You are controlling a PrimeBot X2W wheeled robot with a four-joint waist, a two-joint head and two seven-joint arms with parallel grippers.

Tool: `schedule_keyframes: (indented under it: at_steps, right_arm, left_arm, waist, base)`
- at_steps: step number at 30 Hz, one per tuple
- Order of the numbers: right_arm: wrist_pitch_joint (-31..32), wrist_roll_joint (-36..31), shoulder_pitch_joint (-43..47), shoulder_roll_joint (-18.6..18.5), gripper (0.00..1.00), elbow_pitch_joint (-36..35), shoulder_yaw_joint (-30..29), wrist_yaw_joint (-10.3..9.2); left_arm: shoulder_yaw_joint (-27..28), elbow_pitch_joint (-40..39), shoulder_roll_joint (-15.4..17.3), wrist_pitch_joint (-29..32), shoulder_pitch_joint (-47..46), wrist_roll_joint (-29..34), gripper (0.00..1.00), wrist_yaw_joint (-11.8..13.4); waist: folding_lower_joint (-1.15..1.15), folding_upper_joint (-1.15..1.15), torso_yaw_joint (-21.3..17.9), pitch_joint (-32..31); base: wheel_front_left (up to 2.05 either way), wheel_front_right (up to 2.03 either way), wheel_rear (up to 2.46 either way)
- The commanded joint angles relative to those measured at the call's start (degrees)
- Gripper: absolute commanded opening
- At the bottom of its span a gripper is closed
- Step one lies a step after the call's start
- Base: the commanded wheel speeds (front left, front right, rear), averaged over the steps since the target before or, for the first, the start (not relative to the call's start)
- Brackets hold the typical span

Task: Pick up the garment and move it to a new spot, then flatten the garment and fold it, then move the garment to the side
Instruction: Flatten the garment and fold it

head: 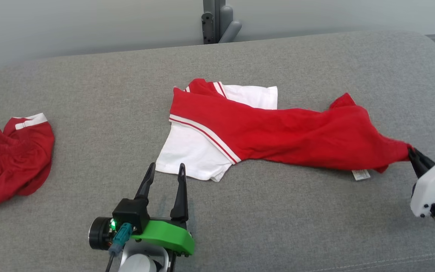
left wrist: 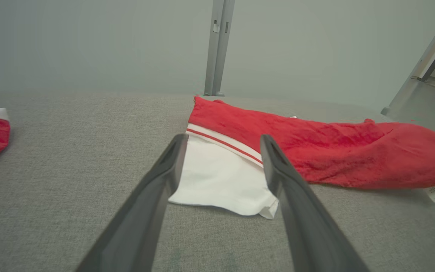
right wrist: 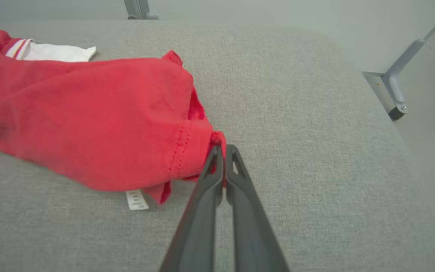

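A pale grey wall is running behind a wide, grey-upholstered bench (head: 278, 234), with a metal post (head: 217, 20) standing at its far edge. The garment (head: 278, 132) — a red-and-white shirt — is lying across the middle of the bench and stretching toward the right edge. There the right jaws are pressing together on the tip of its red hem, pinching a small bunch of cloth. The fabric is narrowing to a point at that grip while the rest is resting on the bench. That hold looks meant for tugging the shirt straight, so flattening seems to be the step in hand. The white part (head: 187, 151), with its striped band, is sitting nearer the front edge, partly covered by the red body lying across it. The left jaws are standing spread wide just short of that white corner, not touching it — probably lining up to take the opposite end. A care label (head: 361, 174) is peeking out from under the red cloth. A second red garment (head: 10, 162) is lying crumpled at the left edge, well apart.
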Motion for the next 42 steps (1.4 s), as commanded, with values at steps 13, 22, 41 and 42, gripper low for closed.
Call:
schedule_keyframes:
  at_steps: [13,22,41,42]
  right_arm:
    - [3.16,3.09,14.07,0.58,1.00,-15.05,-9.83,-0.03]
    - [5.43,1.25,6.19,5.16,1.00,-7.97,-5.02,-0.05]
    - [0.30,-2.51,-13.41,8.28,0.00,18.24,-3.41,-0.05]
    - [-0.86,-2.53,-14.09,8.03,0.00,17.72,-2.79,-0.05]
  left_arm:
    - [0.20,-0.43,0.22,0.03,1.01,-0.10,1.00,-0.18]
    - [-0.87,-0.53,0.22,0.03,-1.55,0.46,1.00,-0.87]
    - [-0.92,-1.64,0.22,0.03,-3.13,-0.54,1.00,0.08]
    - [-0.88,-1.73,0.21,0.03,-3.12,-0.61,1.00,0.13]
  waist:
    - [0.00,0.00,1.71,0.25]
    - [0.00,0.00,2.86,2.52]
    - [0.00,0.00,6.56,5.78]
    - [0.00,0.00,6.55,5.92]
  base:
    - [0.00,0.00,0.00]
    - [0.00,0.00,0.00]
    - [0.00,0.00,0.00]
    - [0.00,0.00,0.00]
